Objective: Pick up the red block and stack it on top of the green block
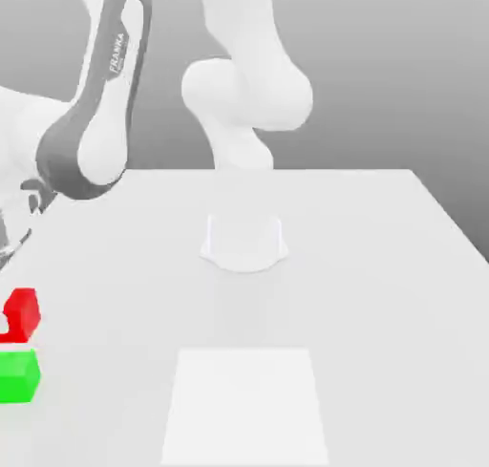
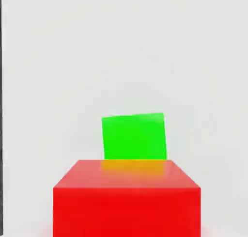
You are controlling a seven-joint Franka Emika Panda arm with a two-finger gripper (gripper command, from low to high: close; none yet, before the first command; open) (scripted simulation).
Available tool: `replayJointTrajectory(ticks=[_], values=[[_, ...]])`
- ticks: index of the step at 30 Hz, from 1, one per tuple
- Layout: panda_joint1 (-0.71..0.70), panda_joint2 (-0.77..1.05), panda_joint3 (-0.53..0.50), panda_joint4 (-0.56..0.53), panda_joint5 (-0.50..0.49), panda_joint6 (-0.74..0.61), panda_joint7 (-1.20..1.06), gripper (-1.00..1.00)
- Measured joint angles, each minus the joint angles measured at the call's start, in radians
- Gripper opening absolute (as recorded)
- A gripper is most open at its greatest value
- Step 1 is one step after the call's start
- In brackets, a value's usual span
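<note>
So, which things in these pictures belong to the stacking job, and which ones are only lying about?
Belong to the job:
- red block, close above the green one in the exterior view
- green block, at the exterior view's left edge

Only lying about:
- white table
- pale square patch on the table, near the front
- round white arm base

A: In the exterior view, at the lower left of the frame, the red block [image 1: 21, 314] is partly hidden; something pale covers its lower left corner.

B: And the green block [image 1: 19, 376]?

A: The left edge of the frame cuts it off.

B: In the hand view?

A: The red block [image 2: 127, 202] is cut by the bottom edge, and it hides the lower part of the green block [image 2: 134, 135].
</note>
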Motion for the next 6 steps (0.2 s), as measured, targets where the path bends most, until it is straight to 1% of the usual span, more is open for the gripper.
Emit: replayJointTrajectory(ticks=[1,2,6], values=[[-0.005,0.035,0.003,0.004,0.006,0.031,-0.004,-1.00],[-0.009,0.066,0.007,0.006,0.012,0.059,-0.009,1.00],[-0.009,0.066,0.007,0.006,0.012,0.060,-0.009,1.00]])
